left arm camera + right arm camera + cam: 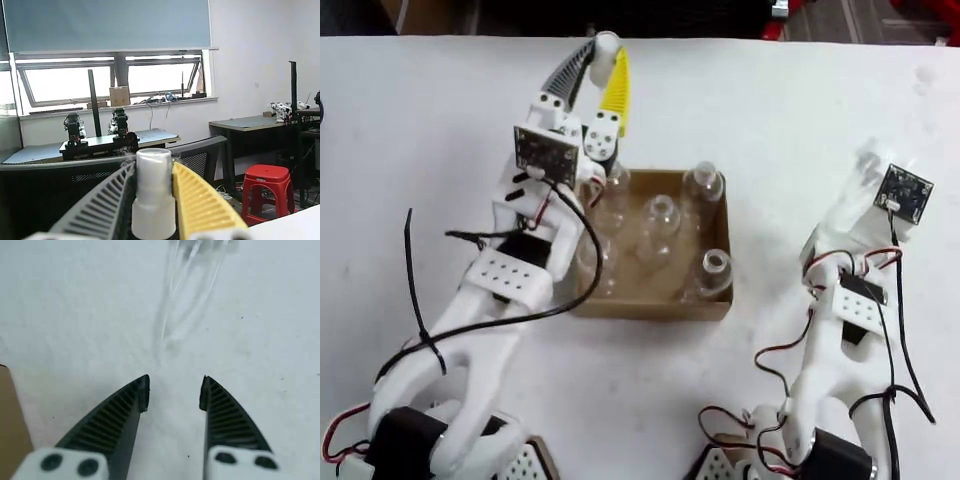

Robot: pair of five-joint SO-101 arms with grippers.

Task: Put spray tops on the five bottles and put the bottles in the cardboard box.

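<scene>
My left gripper (605,52) is raised above the far side of the cardboard box (650,305), shut on a white spray top (608,44). In the left wrist view the spray top (152,192) stands upright between the grey and yellow fingers, with the room behind it. Several clear bottles with open necks stand in the box, among them one (703,183) at the far right and one (660,215) in the middle. My right gripper (174,390) hangs open over the bare white table, pointing at a clear piece with thin tubes (185,285) lying ahead of it.
The right arm (840,300) stands to the right of the box, with loose red and black wires near its base. The left arm (510,280) overlaps the box's left wall. A corner of the box (10,415) shows beside the right gripper.
</scene>
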